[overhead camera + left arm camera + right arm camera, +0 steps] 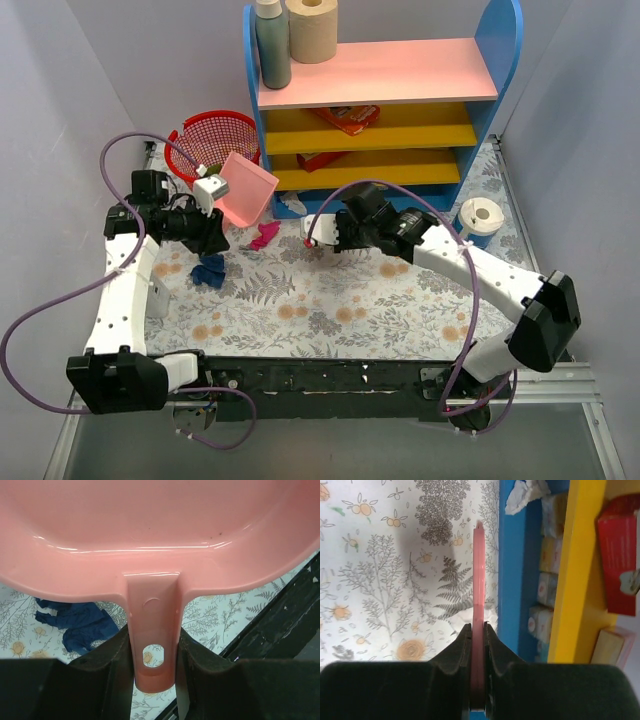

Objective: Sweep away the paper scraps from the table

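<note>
Left gripper is clamped on the pink dustpan handle; the pan looks lifted and tilted, near the red basket. Right gripper pinches a thin pink sweeping tool. Paper scraps on the table: magenta wad left of centre, dark blue wad nearer, white wad at the shelf unit foot. Set the pan lip flat on the cloth left of the magenta wad, then push the wad in, tool low.
</note>
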